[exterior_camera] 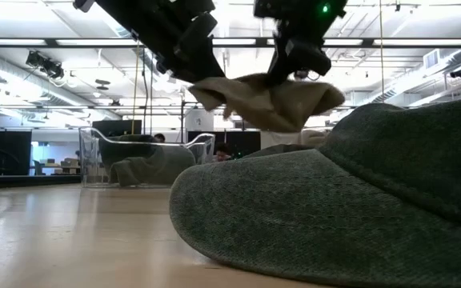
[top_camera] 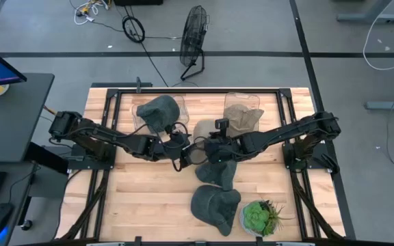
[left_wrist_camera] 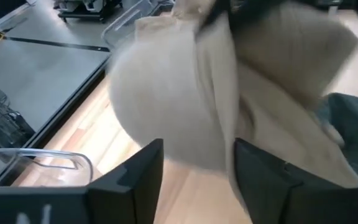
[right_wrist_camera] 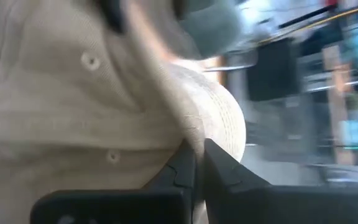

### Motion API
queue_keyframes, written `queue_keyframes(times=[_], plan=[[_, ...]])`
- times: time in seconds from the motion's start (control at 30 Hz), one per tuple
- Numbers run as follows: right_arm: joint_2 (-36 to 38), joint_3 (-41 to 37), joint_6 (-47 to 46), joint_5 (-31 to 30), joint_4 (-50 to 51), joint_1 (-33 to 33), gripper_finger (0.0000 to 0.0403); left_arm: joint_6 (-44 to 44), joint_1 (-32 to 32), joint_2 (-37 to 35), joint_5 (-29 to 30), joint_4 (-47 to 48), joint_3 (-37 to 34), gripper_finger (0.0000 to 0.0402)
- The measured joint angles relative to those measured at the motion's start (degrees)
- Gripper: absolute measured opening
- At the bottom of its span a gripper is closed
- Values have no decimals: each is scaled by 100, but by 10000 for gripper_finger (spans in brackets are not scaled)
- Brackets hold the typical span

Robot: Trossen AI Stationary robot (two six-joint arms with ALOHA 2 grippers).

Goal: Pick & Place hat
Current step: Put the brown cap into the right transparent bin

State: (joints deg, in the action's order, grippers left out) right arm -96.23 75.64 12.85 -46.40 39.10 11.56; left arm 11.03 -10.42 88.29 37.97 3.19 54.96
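Both arms are reaching in toward the middle of the table (top_camera: 142, 198), and a beige hat (exterior_camera: 266, 100) is hanging in the air between them, clear of the wood. The right gripper (right_wrist_camera: 196, 163) is pinching the hat's edge, its fingers pressed nearly together on the cloth, so the hat is drooping from it. The left gripper (left_wrist_camera: 194, 171) is sitting just beside the hat's crown with its fingers about half open, the crown bulging in front of the gap but not clamped.

Below them a dark grey hat (top_camera: 217, 172) is lying on the boards, and another grey hat (top_camera: 214, 207) is resting nearer the front edge, next to a small potted plant (top_camera: 258, 217). Toward the back, two clear bins (top_camera: 142, 102) are standing side by side, one holding a grey hat, the other a beige one.
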Motion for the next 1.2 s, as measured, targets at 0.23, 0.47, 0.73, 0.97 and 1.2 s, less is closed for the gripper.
queue_keyframes(times=[0.23, 0.47, 0.73, 0.97, 1.2], plan=[[281, 377, 263, -1764, 1257, -322, 11, 50, -10, 4, -17, 113, -7, 200], [687, 411, -472, -1791, 2941, -868, 11, 66, 1, 4, -20, 274, -7, 198], [923, -326, -1434, -835, 3803, -1319, 5, 74, 4, 4, -14, 313, -7, 197], [912, -1578, -78, -580, 1375, -1607, 6, 74, 51, 4, -10, 313, -7, 197], [940, -2223, 483, -1, 48, -1883, 7, 79, 101, 4, -10, 309, -7, 197]])
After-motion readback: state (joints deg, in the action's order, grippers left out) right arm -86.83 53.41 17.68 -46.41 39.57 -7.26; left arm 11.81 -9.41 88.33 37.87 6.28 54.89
